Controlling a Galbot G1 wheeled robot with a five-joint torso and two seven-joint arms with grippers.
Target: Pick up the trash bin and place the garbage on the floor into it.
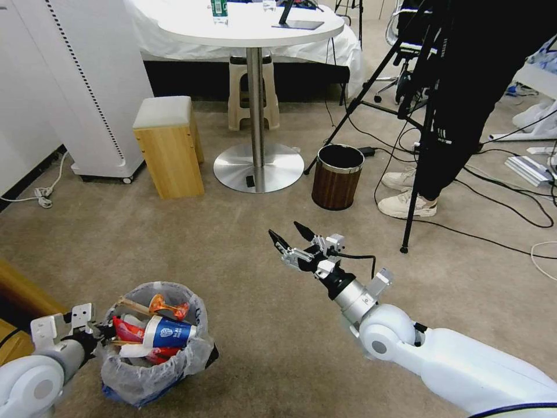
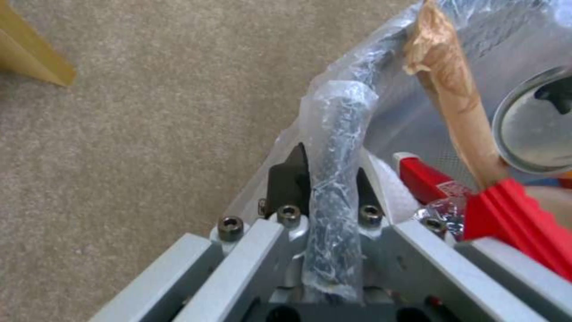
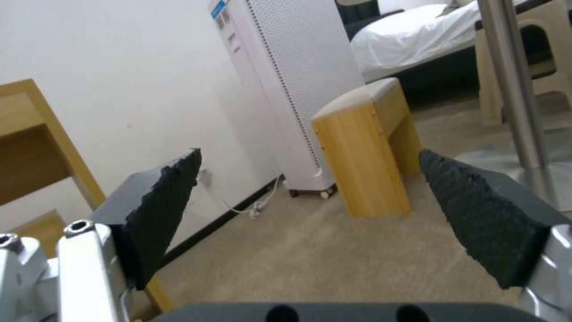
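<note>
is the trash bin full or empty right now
Nearly full. The trash bin holds a blue-white paper cup, red packets and a wooden stick up to its rim, which the left claw pinches.

left pincer (image 1: pixel 100 335) at trash bin (image 1: pixel 152 371) rim | garbage (image 1: pixel 159 334) inside | right pincer (image 1: pixel 287 233) spread above floor (image 1: pixel 243 278)

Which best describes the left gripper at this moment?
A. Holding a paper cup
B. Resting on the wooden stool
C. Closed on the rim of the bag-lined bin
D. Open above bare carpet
C: the left gripper has its black fingers pinching the bag-covered rim of the trash bin.
</note>
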